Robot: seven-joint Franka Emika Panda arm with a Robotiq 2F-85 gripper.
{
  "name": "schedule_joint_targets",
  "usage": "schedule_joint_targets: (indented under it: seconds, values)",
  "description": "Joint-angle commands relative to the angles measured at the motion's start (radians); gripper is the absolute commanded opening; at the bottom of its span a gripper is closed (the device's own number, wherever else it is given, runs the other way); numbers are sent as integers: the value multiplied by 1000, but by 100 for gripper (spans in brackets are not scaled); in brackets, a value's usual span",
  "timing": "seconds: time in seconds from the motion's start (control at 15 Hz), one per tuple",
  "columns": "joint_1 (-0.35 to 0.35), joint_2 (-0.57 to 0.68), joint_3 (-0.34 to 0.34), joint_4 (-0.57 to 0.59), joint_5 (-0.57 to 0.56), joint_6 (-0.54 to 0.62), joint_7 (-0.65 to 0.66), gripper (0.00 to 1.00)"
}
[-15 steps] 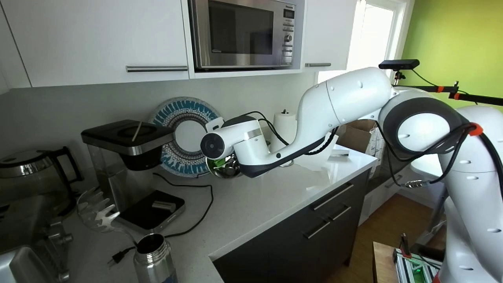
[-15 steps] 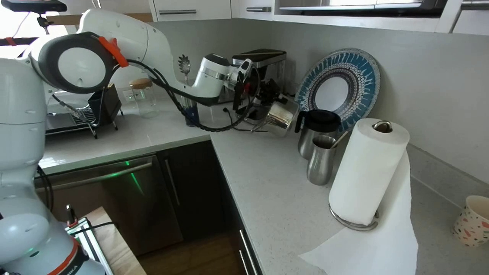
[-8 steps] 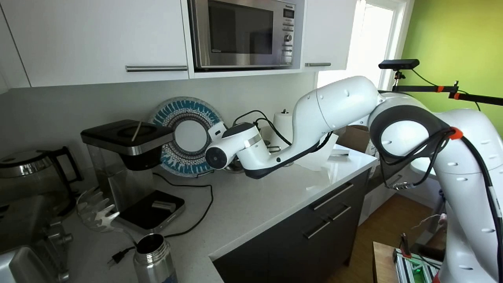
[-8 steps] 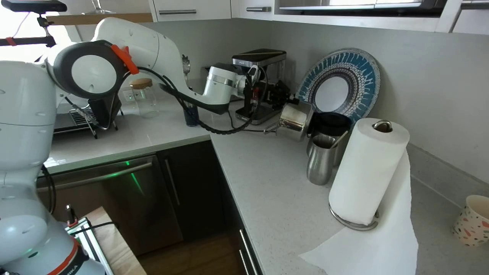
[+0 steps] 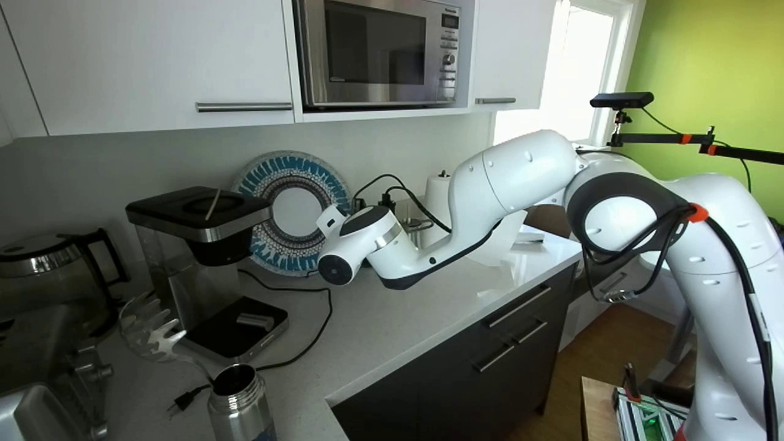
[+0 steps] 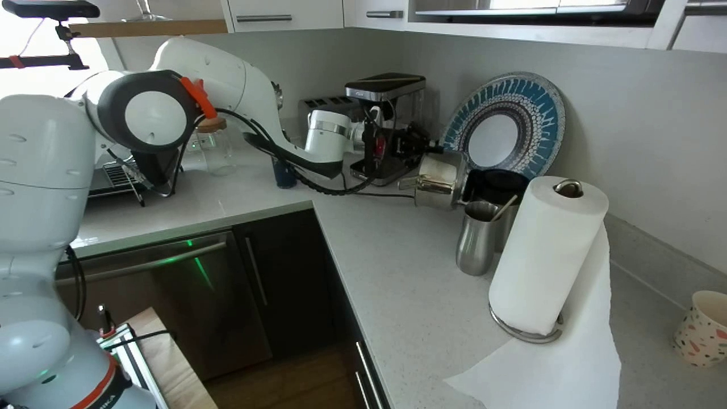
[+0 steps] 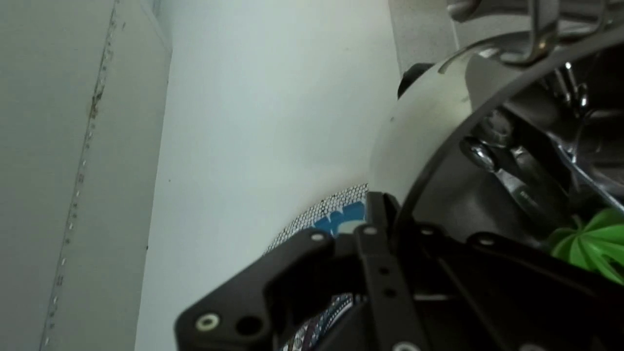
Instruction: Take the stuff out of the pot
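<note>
Foremost, gripper (image 7: 397, 222) straddles rim of pot (image 6: 438, 176), pinching it; pot held tilted, cannot tell whether pot touches counter (image 6: 397, 267); farther in, green leafy stuff (image 7: 591, 243) lies inside pot, just beside shiny metal utensils (image 7: 508, 181); beyond pot, blue-patterned plate (image 6: 493, 139) stands near wall (image 6: 636, 130).

A kitchen: wall cabinets (image 5: 153, 64), built-in microwave (image 5: 376, 49), coffee maker (image 5: 205, 278), paper-towel roll (image 6: 548, 255), pale countertop (image 6: 392, 272).

Pot rim (image 7: 451, 142) between jaws
</note>
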Motion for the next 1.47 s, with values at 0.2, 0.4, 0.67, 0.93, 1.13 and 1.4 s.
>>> schedule_joint_targets:
  seconds: [0.2,0.4,0.67,0.93,1.13,1.4]
  values:
    - [49,35,22,34,-193,-116,-148,1]
    - [39,78,28,47,-231,-137,-206,1]
    - [23,113,31,60,-233,-139,-222,1]
    - [25,120,14,76,-272,-165,-226,1]
    - [28,114,2,82,-322,-211,-252,1]
    - [-2,32,89,100,-109,-219,-266,1]
